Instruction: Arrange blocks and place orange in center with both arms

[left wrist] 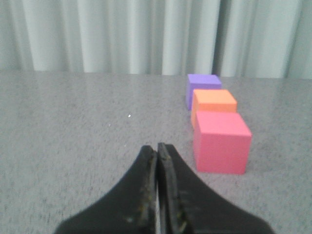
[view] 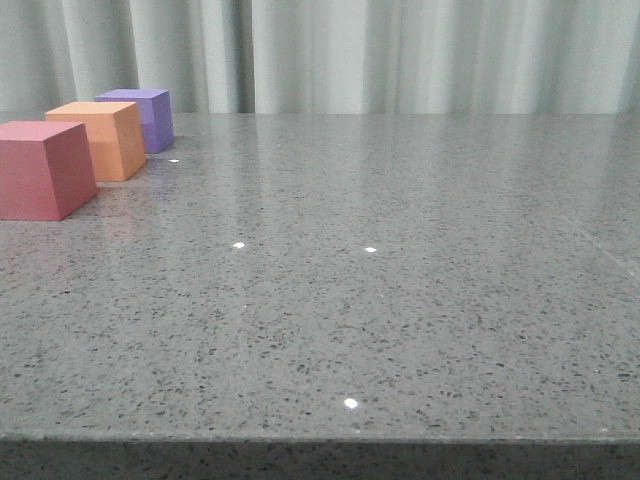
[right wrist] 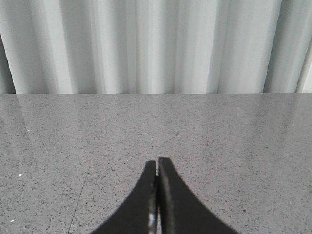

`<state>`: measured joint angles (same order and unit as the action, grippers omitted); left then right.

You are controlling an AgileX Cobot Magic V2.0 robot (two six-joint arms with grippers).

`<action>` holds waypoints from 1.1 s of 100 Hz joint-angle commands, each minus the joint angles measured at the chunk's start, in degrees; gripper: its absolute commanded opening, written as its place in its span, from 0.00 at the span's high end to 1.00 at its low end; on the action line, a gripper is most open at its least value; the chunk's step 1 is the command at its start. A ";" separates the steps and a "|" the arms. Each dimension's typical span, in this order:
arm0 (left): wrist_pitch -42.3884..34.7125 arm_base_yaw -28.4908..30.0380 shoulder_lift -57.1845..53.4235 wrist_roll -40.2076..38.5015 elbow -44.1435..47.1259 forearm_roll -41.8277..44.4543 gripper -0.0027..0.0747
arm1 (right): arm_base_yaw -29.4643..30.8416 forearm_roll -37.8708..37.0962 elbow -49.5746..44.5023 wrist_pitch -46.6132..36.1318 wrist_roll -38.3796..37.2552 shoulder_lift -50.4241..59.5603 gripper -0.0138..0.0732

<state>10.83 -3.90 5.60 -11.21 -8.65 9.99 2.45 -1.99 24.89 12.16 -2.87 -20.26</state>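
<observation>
Three cubes stand in a row at the far left of the table in the front view: a pinkish-red cube (view: 42, 170) nearest, the orange cube (view: 102, 139) in the middle, a purple cube (view: 140, 118) farthest. Neither gripper shows in the front view. In the left wrist view the same row shows: red (left wrist: 222, 142), orange (left wrist: 213, 104), purple (left wrist: 203, 87). My left gripper (left wrist: 157, 146) is shut and empty, short of the red cube and off to its side. My right gripper (right wrist: 157, 159) is shut and empty over bare table, with no cube in its view.
The grey speckled table (view: 380, 300) stretches out to the right of the cubes. A pale curtain (view: 400, 50) hangs behind its far edge. The table's front edge (view: 320, 438) runs along the bottom of the front view.
</observation>
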 commanded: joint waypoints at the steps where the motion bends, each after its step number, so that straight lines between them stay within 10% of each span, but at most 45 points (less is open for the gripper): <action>1: -7.53 0.35 -3.46 -0.39 3.21 -0.48 0.99 | 0.28 -0.26 1.44 -4.89 0.56 -0.35 0.92; 110: -12.50 0.35 -7.56 -0.39 11.43 -1.78 0.99 | 0.28 -0.26 1.44 -4.89 0.56 -0.40 0.92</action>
<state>2.68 -3.67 -0.28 -11.21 0.35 8.66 2.45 -1.99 24.89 12.14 -2.87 -20.26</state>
